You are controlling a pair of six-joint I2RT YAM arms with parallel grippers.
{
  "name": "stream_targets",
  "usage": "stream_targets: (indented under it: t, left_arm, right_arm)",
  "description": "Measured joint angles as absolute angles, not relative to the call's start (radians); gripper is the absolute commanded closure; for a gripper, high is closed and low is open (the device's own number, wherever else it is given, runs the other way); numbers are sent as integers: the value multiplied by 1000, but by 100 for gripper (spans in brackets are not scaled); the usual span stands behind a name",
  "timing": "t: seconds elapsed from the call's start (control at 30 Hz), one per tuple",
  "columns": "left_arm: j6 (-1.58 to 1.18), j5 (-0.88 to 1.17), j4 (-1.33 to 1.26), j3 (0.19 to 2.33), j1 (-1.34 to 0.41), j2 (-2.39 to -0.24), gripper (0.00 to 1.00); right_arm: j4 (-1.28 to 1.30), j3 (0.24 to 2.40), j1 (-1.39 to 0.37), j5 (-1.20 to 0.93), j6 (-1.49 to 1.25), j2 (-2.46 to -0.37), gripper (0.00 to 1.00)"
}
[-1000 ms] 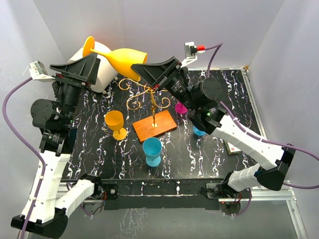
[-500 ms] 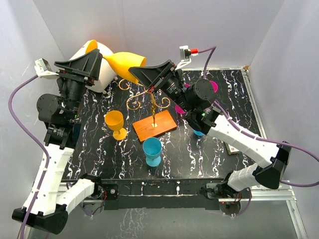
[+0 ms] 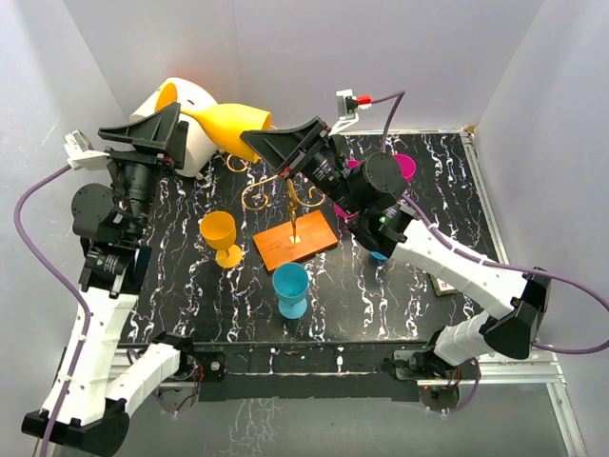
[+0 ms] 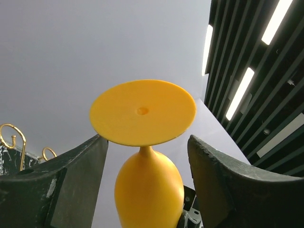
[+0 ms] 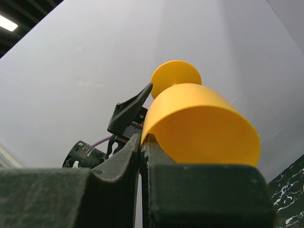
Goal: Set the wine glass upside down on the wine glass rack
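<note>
A yellow wine glass [image 3: 231, 124] lies sideways in the air above the back left of the table, foot [image 3: 168, 96] to the left. My right gripper [image 5: 142, 138] is shut on its rim [image 5: 154, 118]. My left gripper [image 4: 148, 142] is open, its fingers [image 4: 78, 173] on either side of the stem just below the foot [image 4: 142, 111], apart from the glass. The wine glass rack [image 3: 285, 186], gold wire scrolls on an orange-brown wooden base [image 3: 303, 244], stands at mid-table below the glass. Its curls [image 4: 13, 142] show at the left wrist view's left edge.
On the table stand an upright yellow glass [image 3: 221, 238] left of the rack, a blue glass [image 3: 290, 288] in front of it, and a pink glass [image 3: 403, 166] and another blue one [image 3: 379, 250] partly hidden by the right arm. A white rounded object [image 3: 193, 133] sits back left.
The right gripper has carried the yellow glass a little to the left and lower. The left gripper narrowed around the stem, then widened again, and the left arm shifted slightly.
</note>
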State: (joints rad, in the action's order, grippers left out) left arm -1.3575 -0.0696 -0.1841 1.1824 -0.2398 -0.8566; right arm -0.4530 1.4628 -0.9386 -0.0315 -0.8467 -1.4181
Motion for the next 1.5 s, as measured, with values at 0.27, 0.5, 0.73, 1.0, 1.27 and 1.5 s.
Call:
stream_targets:
  t: [0.27, 0.5, 0.73, 1.0, 1.27, 1.5]
  left_arm:
    - [-1372, -74, -175, 1180, -240, -886, 51]
    - [-1373, -87, -179, 1159, -240, -877, 79]
    - [-1342, -110, -176, 1158, -240, -858, 100]
    - [-1266, -133, -144, 1158, -240, -851, 100]
    - [-1067, -146, -14, 1169, -240, -817, 100]
    - [-787, -141, 105, 1228, -240, -762, 100]
  right_arm:
    - [-451, 1463, -967, -25, -865, -1442, 100]
    - [-448, 1462, -992, -13, -870, -1449, 100]
    - [-444, 1449, -1002, -2, -878, -1449, 88]
    - [-350, 1430, -1006, 62, -859, -1423, 29]
    - [-76, 1423, -1006, 234, -722, -1328, 27]
    - [113, 1520, -1006, 218, -655, -1329, 28]
